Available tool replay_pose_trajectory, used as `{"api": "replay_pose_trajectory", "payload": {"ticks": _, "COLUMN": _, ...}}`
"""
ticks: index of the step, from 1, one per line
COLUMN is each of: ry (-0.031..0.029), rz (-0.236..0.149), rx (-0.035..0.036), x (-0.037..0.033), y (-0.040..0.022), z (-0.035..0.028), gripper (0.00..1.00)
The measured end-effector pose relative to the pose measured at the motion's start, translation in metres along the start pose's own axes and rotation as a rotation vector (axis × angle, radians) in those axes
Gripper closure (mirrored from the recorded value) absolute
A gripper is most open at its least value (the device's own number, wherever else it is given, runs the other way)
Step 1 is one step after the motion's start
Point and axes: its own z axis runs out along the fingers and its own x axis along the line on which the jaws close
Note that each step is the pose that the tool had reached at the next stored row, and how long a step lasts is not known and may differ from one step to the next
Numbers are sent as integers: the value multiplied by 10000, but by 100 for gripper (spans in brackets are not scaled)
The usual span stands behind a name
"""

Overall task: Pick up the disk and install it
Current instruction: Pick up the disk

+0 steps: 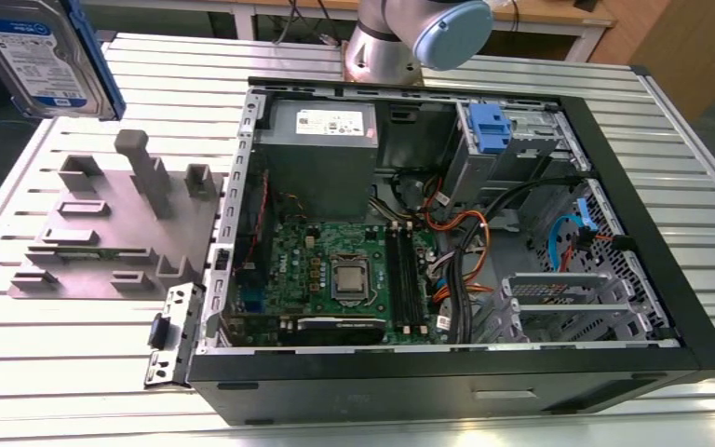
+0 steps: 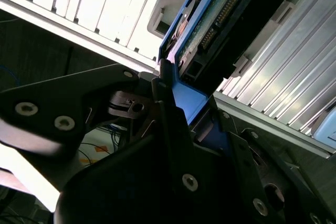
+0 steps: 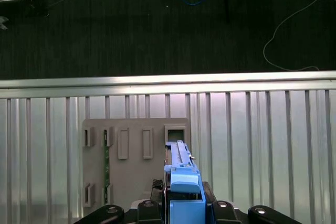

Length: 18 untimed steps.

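The disk (image 1: 45, 54), silver with a white-and-blue label and a blue carrier frame, hangs in the air above the table's far corner at the exterior view's left, over the grey fixture (image 1: 109, 228). In the second wrist view my gripper (image 2: 184, 109) is shut on the blue end handle of the disk (image 2: 214, 17), whose green circuit-board side shows. In the first wrist view the disk (image 3: 181, 174) stands edge-on between the black fingers (image 3: 149, 209) of my gripper (image 3: 184, 207), above the grey fixture (image 3: 134, 153).
An open black computer case (image 1: 637, 233) lies on the slatted metal table (image 1: 72, 345), with the motherboard (image 1: 339, 279), a grey power-supply box (image 1: 320, 140) and a blue bracket (image 1: 490, 127) inside. The arm's base (image 1: 395, 42) stands behind the case.
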Motion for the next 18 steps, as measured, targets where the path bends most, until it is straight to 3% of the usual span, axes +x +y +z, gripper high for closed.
{"api": "replay_pose_trajectory", "payload": {"ticks": 18, "ry": 1, "rz": 0, "rx": -1, "x": 0, "y": 0, "z": -47, "gripper": 64}}
